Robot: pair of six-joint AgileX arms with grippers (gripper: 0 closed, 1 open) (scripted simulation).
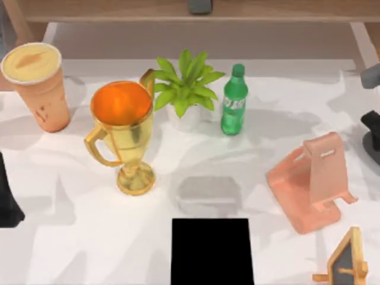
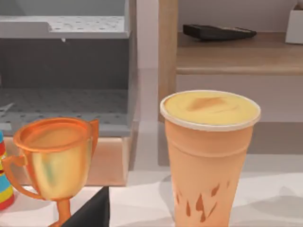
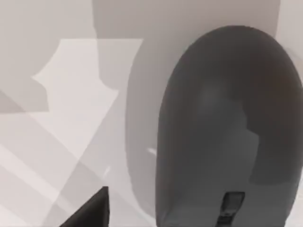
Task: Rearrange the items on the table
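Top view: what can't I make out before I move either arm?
- Left arm: cut by the top view's left edge; fingers out of frame.
- Right arm: cut by the right edge, dark fingers showing over the grey mouse.
- Grey mouse: seen close in the right wrist view, cropped by that frame's edge.
- Orange cup: base cropped in the left wrist view.
- Small wooden-framed object: cut by the top view's bottom edge, identity unclear.

gold trophy [image 1: 123, 133], potted plant [image 1: 187, 89], green bottle [image 1: 234, 100], pink stand [image 1: 312, 181], black pad [image 1: 211, 250]
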